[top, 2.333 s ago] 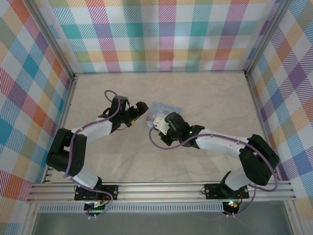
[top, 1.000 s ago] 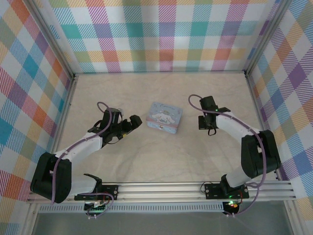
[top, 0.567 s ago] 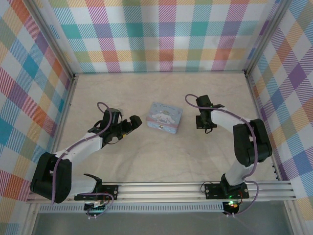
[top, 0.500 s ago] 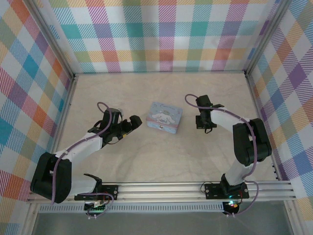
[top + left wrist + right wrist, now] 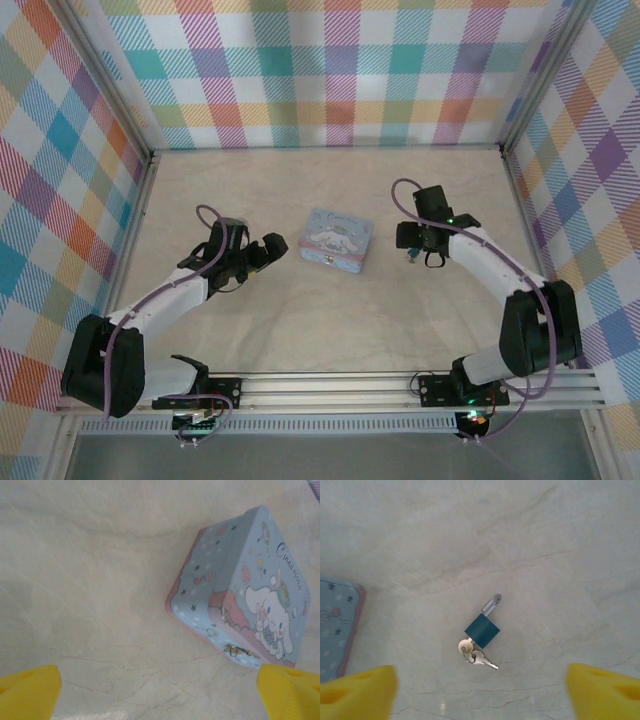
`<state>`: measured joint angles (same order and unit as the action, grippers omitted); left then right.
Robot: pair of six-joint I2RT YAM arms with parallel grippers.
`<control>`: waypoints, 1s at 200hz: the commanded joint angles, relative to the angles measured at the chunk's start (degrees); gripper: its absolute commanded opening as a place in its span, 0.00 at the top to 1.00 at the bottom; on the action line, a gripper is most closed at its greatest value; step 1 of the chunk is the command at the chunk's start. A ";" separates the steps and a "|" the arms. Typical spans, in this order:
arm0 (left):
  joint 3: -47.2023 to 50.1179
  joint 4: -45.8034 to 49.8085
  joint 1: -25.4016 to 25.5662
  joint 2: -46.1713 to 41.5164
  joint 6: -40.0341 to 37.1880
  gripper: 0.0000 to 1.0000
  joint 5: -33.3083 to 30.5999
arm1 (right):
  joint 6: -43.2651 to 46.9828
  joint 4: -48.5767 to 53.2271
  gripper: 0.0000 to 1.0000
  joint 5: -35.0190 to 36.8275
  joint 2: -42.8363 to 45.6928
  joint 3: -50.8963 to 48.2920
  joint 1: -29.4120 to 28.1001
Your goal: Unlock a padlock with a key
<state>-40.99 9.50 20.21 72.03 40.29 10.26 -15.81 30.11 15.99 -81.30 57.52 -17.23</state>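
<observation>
Two gaping, empty: left pincer, right pincer. Padlock loose on worktop, key inserted, shackle seemingly sprung; unlocking judged done.

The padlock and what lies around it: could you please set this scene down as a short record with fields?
padlock: teal body, lying flat on the table, held by nothing
shackle: silver; whether it is released cannot be told
key: at the body's lower end, with a second key beside it
blue box: closed, apart from the padlock
right gripper: open, over the padlock, not touching it
left gripper: open, empty, facing the blue box
</observation>
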 commanded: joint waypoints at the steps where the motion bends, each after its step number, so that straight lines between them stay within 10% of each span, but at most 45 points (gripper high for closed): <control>1: -4.96 5.75 0.17 -2.15 -4.31 0.00 -6.46 | -0.61 -0.71 0.00 -0.52 3.25 -2.06 0.75; 57: -8.99 9.54 -0.69 -3.38 -15.81 0.00 -25.50 | -0.87 -10.06 0.00 10.70 10.42 -8.21 1.71; 98: -2.43 -2.65 -2.48 -1.72 -31.46 0.00 -48.68 | 10.40 -35.87 0.00 19.24 14.71 -22.49 1.98; 200: 14.14 -48.33 -12.47 14.40 -38.61 0.00 -34.76 | 11.28 -80.47 0.00 6.49 -0.89 -37.97 12.41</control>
<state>-30.59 -20.67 9.13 84.07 5.76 -28.60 -3.77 -36.16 28.34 -79.53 21.06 -7.09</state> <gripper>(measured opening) 0.998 0.997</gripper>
